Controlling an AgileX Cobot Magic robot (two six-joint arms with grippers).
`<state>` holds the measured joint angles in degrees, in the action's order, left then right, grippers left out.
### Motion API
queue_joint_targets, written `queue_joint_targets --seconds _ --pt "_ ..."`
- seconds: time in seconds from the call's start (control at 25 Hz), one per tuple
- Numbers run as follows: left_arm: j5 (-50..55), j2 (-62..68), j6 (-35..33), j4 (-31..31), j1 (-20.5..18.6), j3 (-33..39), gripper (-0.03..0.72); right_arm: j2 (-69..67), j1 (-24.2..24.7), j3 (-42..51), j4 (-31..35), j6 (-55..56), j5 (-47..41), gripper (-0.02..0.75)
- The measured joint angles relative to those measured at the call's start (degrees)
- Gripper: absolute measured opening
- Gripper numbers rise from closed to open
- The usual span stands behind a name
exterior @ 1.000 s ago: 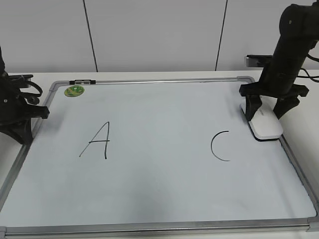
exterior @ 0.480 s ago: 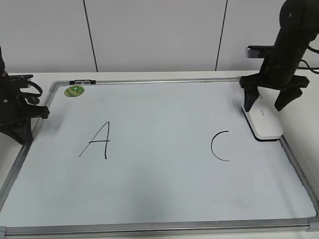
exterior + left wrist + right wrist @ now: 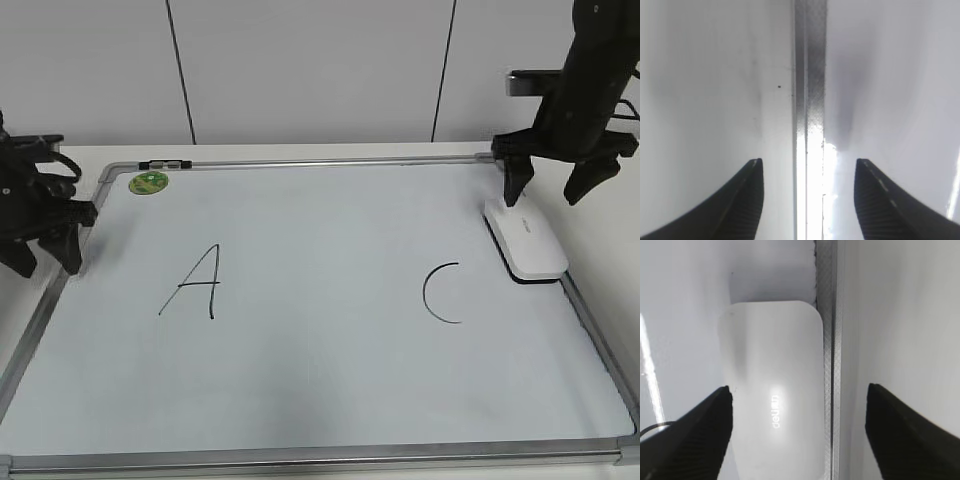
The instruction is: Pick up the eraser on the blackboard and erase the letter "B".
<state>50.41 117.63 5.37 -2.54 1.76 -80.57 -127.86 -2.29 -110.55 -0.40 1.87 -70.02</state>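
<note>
The white eraser [image 3: 527, 243] lies flat on the blackboard [image 3: 320, 360] against its right frame. In the right wrist view the eraser [image 3: 772, 390] shows grey lettering on top. My right gripper [image 3: 544, 200] hangs open above the eraser's far end, apart from it; in the right wrist view my right gripper [image 3: 799, 410] straddles the eraser and the frame rail [image 3: 829, 365]. My left gripper [image 3: 46, 268] is open and empty over the board's left frame [image 3: 809, 100]. A black "A" [image 3: 195, 283] and a black "C" [image 3: 442, 292] are on the board. No letter "B" shows between them.
A round green sticker [image 3: 148, 182] and a small black-and-silver clip [image 3: 165, 163] sit at the board's far left corner. The board lies on a white table [image 3: 300, 150] before a white panelled wall.
My right gripper has risen from straddling the eraser to well above it, still open. The eraser has stayed in place. My left gripper has lifted and shifted slightly at the left frame.
</note>
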Motion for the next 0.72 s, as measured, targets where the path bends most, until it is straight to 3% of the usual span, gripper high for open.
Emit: queue_joint_targets --seconds 0.24,0.56,0.72 --pt "-0.3 -5.2 0.0 1.8 0.0 0.0 0.426 4.6 0.0 0.0 0.4 0.0 0.0 0.536" --pt "-0.5 -16.4 0.0 2.5 0.0 0.5 0.426 13.9 -1.8 0.9 0.4 0.1 -0.4 0.524" --pt "-0.5 -23.7 0.0 2.8 0.0 3.7 0.426 21.2 -3.7 7.7 -1.2 1.5 0.8 0.524"
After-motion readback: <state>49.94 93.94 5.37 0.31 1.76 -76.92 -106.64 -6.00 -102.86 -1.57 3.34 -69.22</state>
